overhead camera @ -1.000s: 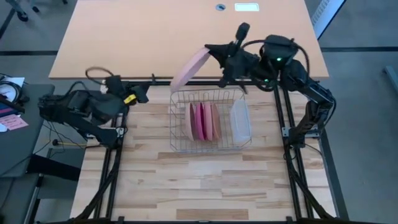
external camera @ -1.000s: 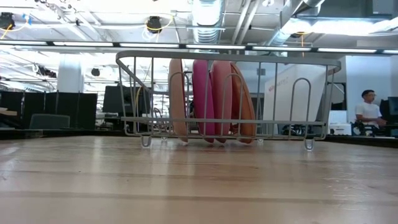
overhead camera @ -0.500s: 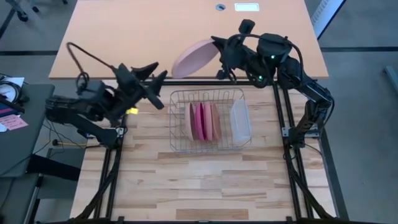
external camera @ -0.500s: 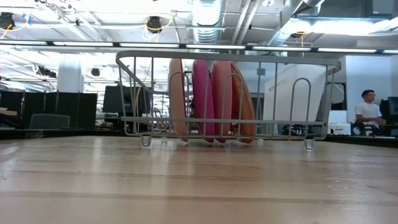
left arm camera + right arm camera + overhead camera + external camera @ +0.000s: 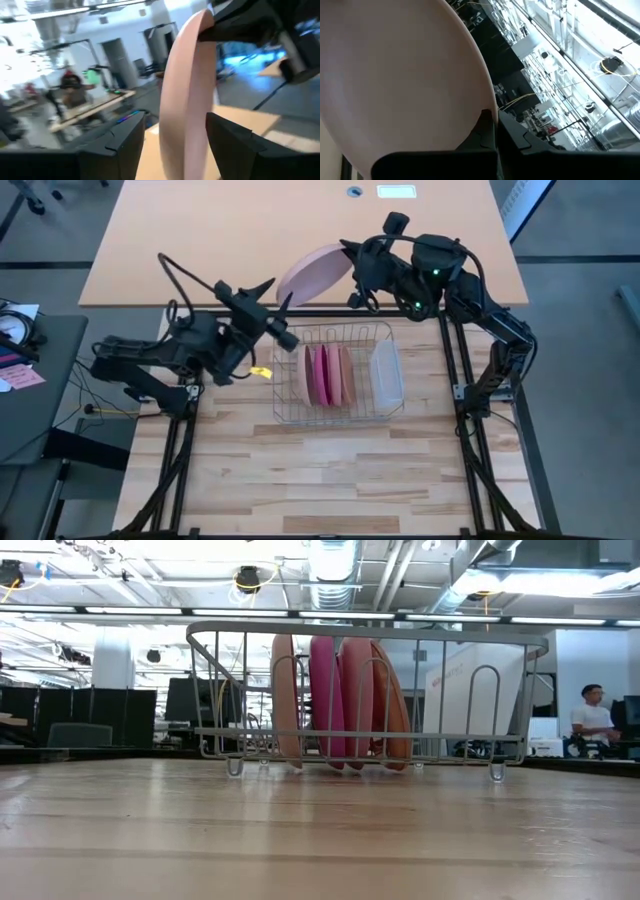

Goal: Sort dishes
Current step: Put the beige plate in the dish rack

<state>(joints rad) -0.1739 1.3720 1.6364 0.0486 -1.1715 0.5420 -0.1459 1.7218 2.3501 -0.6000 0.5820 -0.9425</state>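
Pale pink plate (image 5: pixel 312 272) pinched by right gripper (image 5: pixel 352 262).

The high camera looks down on the bench (image 5: pixel 300 490), the wire rack (image 5: pixel 340 376) near mid-frame. The low camera sits at bench level, facing that rack (image 5: pixel 365 700) close up, the room behind. Both wrist cameras press close on one pale pink plate (image 5: pixel 187 95) above the rack's far side.

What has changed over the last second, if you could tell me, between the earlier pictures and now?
The left gripper rose from the table's left edge and swung toward the pale pink plate, fingers open around its edge. The right gripper, shut on that plate, tilted it flatter. The plates in the wire rack stayed put.
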